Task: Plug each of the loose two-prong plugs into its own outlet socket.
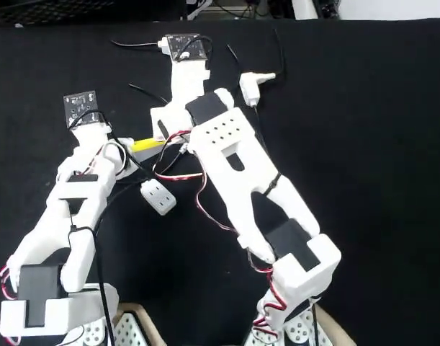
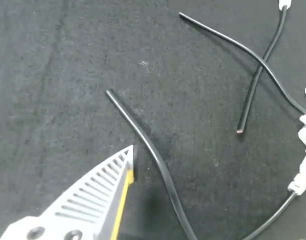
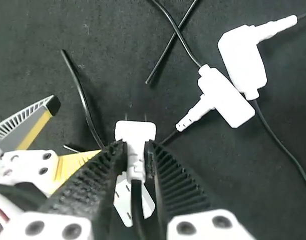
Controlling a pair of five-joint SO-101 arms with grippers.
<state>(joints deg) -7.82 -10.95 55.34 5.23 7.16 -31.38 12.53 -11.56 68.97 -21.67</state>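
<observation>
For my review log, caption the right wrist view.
Right gripper shut on a white two-prong plug; two more plugs lie nearby.

A: What is laid beneath the whole scene?
B: A black cloth [image 1: 378, 144] is spread over the table, and pale lint specks [image 2: 142, 63] are scattered on it.
A: What is seen at the margins of the high view?
B: Dark cables [image 1: 238, 9] are seen at 12 o'clock beyond the cloth's edge. A pale surface [image 1: 392, 9] is seen at 1 o'clock, and a tan board [image 1: 149, 323] at 6 o'clock.

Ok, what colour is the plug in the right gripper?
The plug is white; the right wrist view shows it best.
</observation>
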